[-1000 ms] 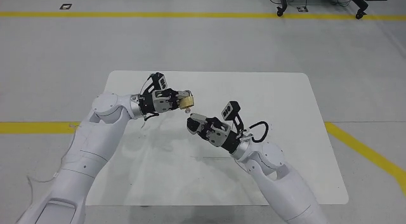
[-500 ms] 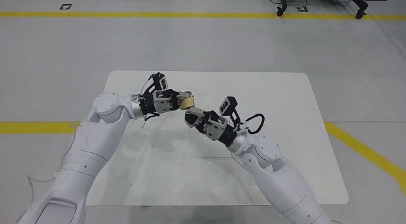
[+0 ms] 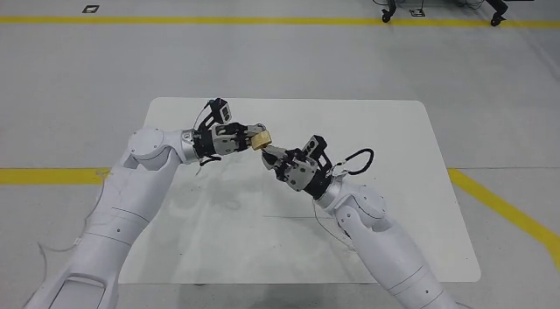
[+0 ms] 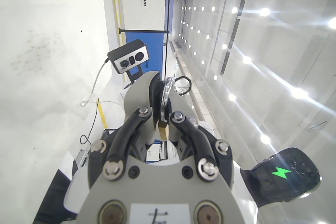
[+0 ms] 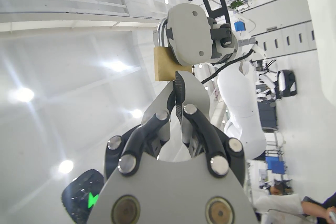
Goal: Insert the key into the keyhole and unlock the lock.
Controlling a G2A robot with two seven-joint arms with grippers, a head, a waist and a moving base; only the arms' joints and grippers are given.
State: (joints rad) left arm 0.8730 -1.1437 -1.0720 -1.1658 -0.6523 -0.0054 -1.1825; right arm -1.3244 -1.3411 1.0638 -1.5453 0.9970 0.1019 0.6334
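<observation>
At frame centre, the left hand [image 3: 252, 136] clamped the lock [image 3: 258, 141]. The right hand [image 3: 270, 155], pinched on the key [image 3: 264, 148], met the lock's base. This looked like the insertion step; next it needs straight alignment, then a turn.

top view sits high above both arms, looking down from well back at the white table [image 3: 394, 134] and the floor beyond. left wrist view rides right behind the left gripper [image 4: 164, 89], facing along its fingers toward the hall ceiling. right wrist view hugs the right gripper [image 5: 175, 83], also tilted up at the ceiling. all 3 share the brass padlock [image 5: 162, 64], and the 2 wrist cameras face each other.
</observation>
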